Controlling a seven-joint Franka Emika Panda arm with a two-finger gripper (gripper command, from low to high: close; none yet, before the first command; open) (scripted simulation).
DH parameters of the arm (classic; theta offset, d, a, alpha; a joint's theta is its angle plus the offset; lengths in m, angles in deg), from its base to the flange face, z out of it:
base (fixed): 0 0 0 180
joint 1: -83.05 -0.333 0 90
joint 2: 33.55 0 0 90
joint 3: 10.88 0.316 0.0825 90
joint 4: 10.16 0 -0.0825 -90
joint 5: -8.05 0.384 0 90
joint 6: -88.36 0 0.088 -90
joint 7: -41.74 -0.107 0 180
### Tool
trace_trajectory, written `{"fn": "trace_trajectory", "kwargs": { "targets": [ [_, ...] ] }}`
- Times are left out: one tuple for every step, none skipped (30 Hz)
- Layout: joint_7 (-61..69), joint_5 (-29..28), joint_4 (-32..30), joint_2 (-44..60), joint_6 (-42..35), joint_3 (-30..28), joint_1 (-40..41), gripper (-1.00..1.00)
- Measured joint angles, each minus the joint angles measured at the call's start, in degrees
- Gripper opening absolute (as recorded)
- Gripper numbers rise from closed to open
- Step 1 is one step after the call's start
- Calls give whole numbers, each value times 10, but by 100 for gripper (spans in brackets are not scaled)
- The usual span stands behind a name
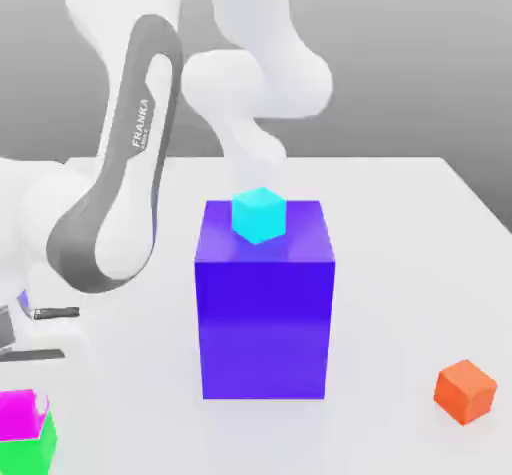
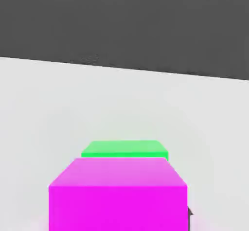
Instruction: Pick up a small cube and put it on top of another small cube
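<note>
The small magenta cube (image 1: 20, 413) rests on top of the small green cube (image 1: 32, 449) at the near left corner of the exterior view. In the hand view the magenta cube (image 2: 118, 193) looms close, and a strip of the green cube's top (image 2: 124, 149) shows past its far edge. My gripper (image 1: 25, 358) hangs just above the two stacked cubes, at the exterior view's left edge, partly cut off by the frame.
A big blue-purple block (image 1: 265, 303) stands mid-table with a cyan cube (image 1: 259, 214) on top. An orange cube (image 1: 465, 391) lies at the near right. The white and grey arm (image 1: 120, 203) arches over the left side of the white table (image 1: 400, 263).
</note>
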Motion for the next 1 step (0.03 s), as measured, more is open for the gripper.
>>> {"fn": "trace_trajectory", "kwargs": {
  "targets": [
    [0, 0, 0, 0, 0, 0, 0, 100]
  ]
}}
